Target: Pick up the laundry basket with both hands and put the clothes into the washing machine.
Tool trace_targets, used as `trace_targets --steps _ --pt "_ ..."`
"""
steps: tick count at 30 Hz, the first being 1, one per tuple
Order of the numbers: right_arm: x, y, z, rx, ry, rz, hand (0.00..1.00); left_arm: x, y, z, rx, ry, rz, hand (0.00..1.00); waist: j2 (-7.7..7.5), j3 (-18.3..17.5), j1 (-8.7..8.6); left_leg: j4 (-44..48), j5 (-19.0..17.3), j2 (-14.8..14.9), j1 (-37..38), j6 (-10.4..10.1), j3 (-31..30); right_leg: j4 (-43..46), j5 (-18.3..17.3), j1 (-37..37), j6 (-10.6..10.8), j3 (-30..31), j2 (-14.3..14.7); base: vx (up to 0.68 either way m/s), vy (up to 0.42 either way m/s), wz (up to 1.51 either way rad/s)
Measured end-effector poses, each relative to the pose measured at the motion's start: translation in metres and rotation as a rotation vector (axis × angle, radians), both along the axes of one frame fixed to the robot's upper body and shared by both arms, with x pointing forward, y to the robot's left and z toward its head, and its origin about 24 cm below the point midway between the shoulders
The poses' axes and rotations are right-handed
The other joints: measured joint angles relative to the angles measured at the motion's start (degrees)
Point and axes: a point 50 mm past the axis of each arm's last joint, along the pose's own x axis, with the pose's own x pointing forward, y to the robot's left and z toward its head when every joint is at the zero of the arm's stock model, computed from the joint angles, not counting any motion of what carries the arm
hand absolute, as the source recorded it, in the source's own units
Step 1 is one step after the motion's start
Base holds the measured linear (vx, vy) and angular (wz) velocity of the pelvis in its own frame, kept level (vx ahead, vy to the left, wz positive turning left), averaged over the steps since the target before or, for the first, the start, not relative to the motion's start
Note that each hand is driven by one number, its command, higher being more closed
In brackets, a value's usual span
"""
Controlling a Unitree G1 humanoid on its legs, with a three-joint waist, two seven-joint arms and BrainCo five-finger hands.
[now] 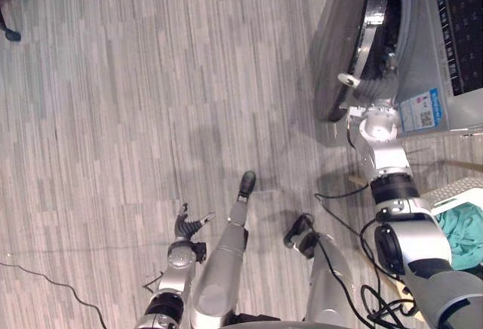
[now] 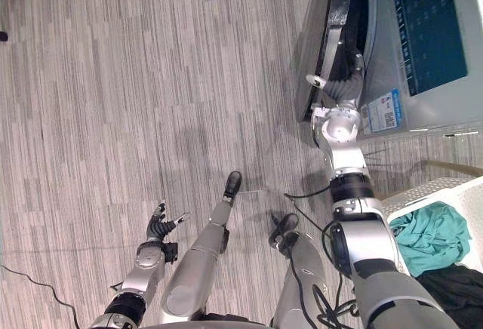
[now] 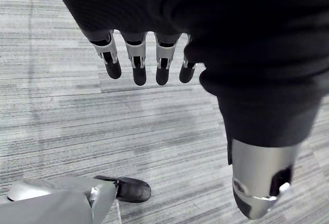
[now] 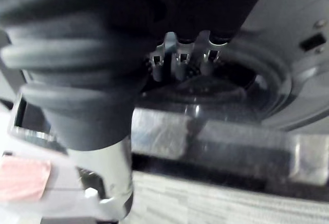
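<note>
The right hand (image 2: 341, 86), at one o'clock, is held open and empty beside the washer (image 2: 392, 42) and its open door (image 2: 321, 57). The left hand (image 2: 158, 227), at seven o'clock, is also open and empty. The basket (image 2: 453, 189) of clothes (image 2: 430, 235) is seen ungripped at four o'clock, and the door could be knocked shut by the arm.

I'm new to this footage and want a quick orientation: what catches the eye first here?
The washing machine sits at the upper right, its round door open, with the right hand up at its opening. At lower right stands the white laundry basket with a teal garment and a dark garment. The left hand hangs open over the floor at lower left.
</note>
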Motion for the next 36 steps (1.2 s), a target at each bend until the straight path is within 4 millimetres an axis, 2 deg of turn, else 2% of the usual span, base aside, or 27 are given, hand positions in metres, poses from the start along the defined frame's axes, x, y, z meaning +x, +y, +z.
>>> trace_targets --steps 2,3,5,6,7,8,9,10,12,13,14,18,19,20,22,23,24,25,26,27,28,29,31,32,34,35,36 --pt "0.004 0.018 0.004 0.008 0.011 0.047 0.0 0.008 -0.003 0.007 0.019 -0.022 -0.049 0.0 0.07 0.0 0.01 0.1 0.0 0.6 -0.3 -0.4 -0.4 -0.1 0.2 -0.1 -0.3 -0.5 0.5 -0.03 -0.041 -0.06" --pt "0.007 0.034 0.011 0.009 0.01 0.089 0.0 0.014 -0.008 0.013 0.029 -0.048 -0.092 0.0 0.33 0.1 0.08 0.1 0.1 1.1 -0.7 -1.1 -1.2 -0.2 0.2 -0.1 -0.3 -1.2 1.0 -0.05 -0.08 0.11" --pt "0.009 0.061 0.035 0.003 -0.029 0.167 0.0 0.021 -0.021 0.024 0.03 -0.094 -0.166 0.0 1.22 0.1 0.81 0.2 -0.4 1.5 -1.6 -2.5 -4.2 -0.2 -0.2 -0.1 -0.9 -3.2 1.6 -0.07 -0.132 0.29" --pt "0.007 0.082 0.066 -0.031 -0.104 0.241 0.0 0.025 -0.032 0.03 0.03 -0.124 -0.212 0.0 2.18 0.2 2.05 0.0 -2.0 1.7 -2.5 -4.6 -6.2 -0.5 -0.3 -0.1 -1.3 -5.0 1.9 -0.07 -0.15 0.64" --pt "0.006 0.087 0.094 0.013 -0.151 0.248 0.0 0.028 -0.043 0.036 0.024 -0.15 -0.247 0.0 2.56 0.1 3.52 0.1 -5.3 1.7 -3.9 -7.3 -6.3 -1.8 0.1 0.0 -2.6 -7.3 1.4 -0.05 -0.116 0.78" --pt "0.003 0.089 0.108 0.002 -0.195 0.263 0.0 0.03 -0.048 0.038 0.019 -0.157 -0.261 0.0 2.62 0.1 4.05 1.2 -4.9 1.3 -4.7 -6.1 -6.0 -1.9 0.0 -0.1 -2.8 -8.2 0.6 0.01 -0.095 0.92" --pt "-0.007 0.1 0.136 -0.02 -0.303 0.31 0.0 0.028 -0.056 0.036 0.005 -0.149 -0.279 0.0 3.37 0.4 5.33 4.1 -1.4 0.3 -4.1 -2.4 -6.1 0.4 -1.6 -0.2 -2.4 -9.3 -0.6 0.09 -0.117 1.07" --pt "-0.02 0.113 0.166 -0.031 -0.408 0.362 0.0 0.029 -0.06 0.038 -0.001 -0.154 -0.301 0.0 4.34 0.6 5.48 3.5 -1.0 -0.7 -4.2 -2.9 -7.4 2.3 -3.0 0.1 -2.2 -10.1 -1.8 0.1 -0.126 1.01" --pt "-0.038 0.126 0.201 -0.048 -0.526 0.421 0.0 0.029 -0.062 0.039 -0.002 -0.161 -0.313 0.0 4.42 0.7 7.05 3.2 -0.3 -0.9 -4.2 -3.9 -9.5 2.1 -3.9 1.3 -2.2 -11.5 -1.7 0.06 -0.135 0.77" --pt "-0.042 0.128 0.209 -0.047 -0.554 0.432 0.0 0.029 -0.062 0.039 -0.002 -0.159 -0.314 0.0 4.42 0.7 7.32 3.2 0.2 -1.2 -4.1 -4.5 -9.7 1.9 -4.1 2.0 -2.2 -11.9 -1.7 0.04 -0.133 0.69" --pt "-0.049 0.132 0.218 -0.047 -0.592 0.452 0.0 0.028 -0.064 0.038 -0.002 -0.157 -0.322 0.0 4.42 0.7 8.37 3.1 0.4 -1.3 -3.7 -4.6 -10.0 1.6 -4.3 3.1 -2.2 -12.0 -1.5 0.04 -0.105 0.6" --pt "-0.054 0.14 0.217 -0.052 -0.612 0.49 0.0 0.026 -0.063 0.036 0.002 -0.144 -0.343 0.0 4.39 0.7 8.11 2.7 0.4 -0.9 -2.9 -4.6 -10.5 0.4 -4.3 3.4 -2.0 -8.8 0.1 0.0 -0.067 0.11" --pt "-0.052 0.137 0.213 -0.052 -0.607 0.487 0.0 0.027 -0.063 0.036 0.004 -0.143 -0.344 0.0 4.35 0.7 7.96 2.5 0.5 -0.7 -2.7 -4.6 -9.9 0.1 -4.3 3.0 -2.0 -7.9 0.4 -0.06 -0.018 -0.61" --pt "-0.048 0.13 0.199 -0.048 -0.587 0.482 0.0 0.028 -0.061 0.035 0.01 -0.138 -0.338 0.0 4.27 0.7 7.82 1.0 1.1 0.2 -1.8 -3.9 -8.2 -0.4 -3.3 2.4 -1.8 -5.8 1.2 -0.09 0.008 -0.89" --pt "-0.037 0.121 0.163 -0.062 -0.506 0.489 0.0 0.03 -0.051 0.036 0.029 -0.139 -0.318 0.0 3.95 0.9 6.09 -0.1 1.8 1.4 -0.8 -3.2 -4.9 -1.7 -1.0 1.1 -1.9 -1.8 2.4 -0.11 0.029 -1.03" --pt "-0.034 0.119 0.151 -0.077 -0.478 0.498 0.0 0.032 -0.048 0.037 0.033 -0.142 -0.306 0.0 3.76 1.0 5.44 -0.1 1.8 1.7 -0.6 -3.1 -3.9 -2.1 -0.3 0.7 -1.8 -0.6 2.7 -0.12 0.045 -1.12" --pt "-0.027 0.111 0.119 -0.108 -0.393 0.509 0.0 0.037 -0.034 0.043 0.056 -0.159 -0.263 0.0 2.8 1.6 3.64 -0.7 1.9 2.4 0.5 -3.0 -1.6 -3.1 1.3 -0.1 -1.8 2.5 3.7 -0.12 0.04 -0.99" --pt "-0.025 0.107 0.104 -0.116 -0.359 0.513 0.0 0.039 -0.028 0.045 0.065 -0.165 -0.246 0.0 2.52 1.8 2.91 -0.9 1.9 2.7 0.9 -3.0 -0.9 -3.5 1.8 -0.1 -1.7 3.3 4.1 -0.11 0.035 -1.02" --pt "-0.024 0.096 0.076 -0.131 -0.287 0.524 0.0 0.045 -0.021 0.052 0.089 -0.187 -0.23 0.0 1.99 2.1 1.06 -1.0 1.9 3.0 1.4 -3.0 0.3 -4.3 2.6 -0.1 -1.7 4.5 4.5 -0.09 0.03 -0.61" --pt "-0.024 0.086 0.053 -0.134 -0.232 0.524 0.0 0.052 -0.017 0.061 0.108 -0.216 -0.224 0.0 1.76 2.1 0.01 -1.0 1.9 3.1 1.7 -3.0 0.6 -5.0 3.1 -0.2 -1.4 5.5 4.9 -0.09 0.045 -0.61" --pt "-0.027 0.073 0.022 -0.127 -0.157 0.525 0.0 0.062 -0.012 0.075 0.116 -0.256 -0.209 0.0 1.63 2.1 -1.2 -0.9 1.9 3.2 1.8 -3.0 1.5 -5.9 4.0 -0.3 -1.3 6.5 5.2 -0.06 0.045 -0.44" --pt "-0.03 0.067 0.006 -0.119 -0.115 0.526 0.0 0.068 -0.009 0.083 0.123 -0.28 -0.197 0.0 1.62 2.1 -1.9 -0.9 1.9 3.1 1.8 -3.0 2.0 -6.1 4.4 -0.5 -1.3 7.0 5.2 -0.03 0.051 -0.43" --pt "-0.04 0.047 -0.051 -0.09 0.043 0.51 0.0 0.093 0.012 0.127 0.204 -0.389 -0.174 0.0 1.28 2.2 -3.71 -0.9 1.8 2.9 1.8 -2.9 4.0 -6.1 5.4 -1.8 -0.4 9.4 5.2 -0.02 0.039 -0.42" --pt "-0.044 0.044 -0.063 -0.098 0.077 0.505 0.0 0.098 0.019 0.138 0.229 -0.415 -0.166 0.0 1.15 2.2 -4.06 -0.9 1.8 2.9 1.8 -2.9 4.4 -6.0 5.6 -2.1 -0.3 9.9 5.2 -0.02 0.018 -0.34" --pt "-0.059 0.036 -0.103 -0.081 0.191 0.5 0.0 0.114 0.039 0.187 0.324 -0.527 -0.129 0.0 0.92 2.2 -6.16 -0.8 1.2 3.0 1.8 -2.0 5.4 -5.8 6.1 -2.4 -0.7 10.4 5.3 -0.01 0.002 -0.15" --pt "-0.063 0.035 -0.111 -0.066 0.212 0.497 0.0 0.117 0.04 0.197 0.338 -0.554 -0.123 0.0 0.54 2.2 -6.34 -0.6 0.8 3.0 1.9 -1.5 5.7 -5.5 6.1 -2.6 -0.7 10.6 5.3 0.0 -0.017 -0.21" --pt "-0.071 0.032 -0.125 -0.048 0.249 0.494 0.0 0.124 0.04 0.221 0.361 -0.613 -0.12 0.0 -1.23 2.4 -6.37 1.1 -0.1 3.0 1.5 -0.5 6.8 -4.5 6.0 -3.2 -0.6 11.7 5.3 -0.01 -0.027 -0.23"
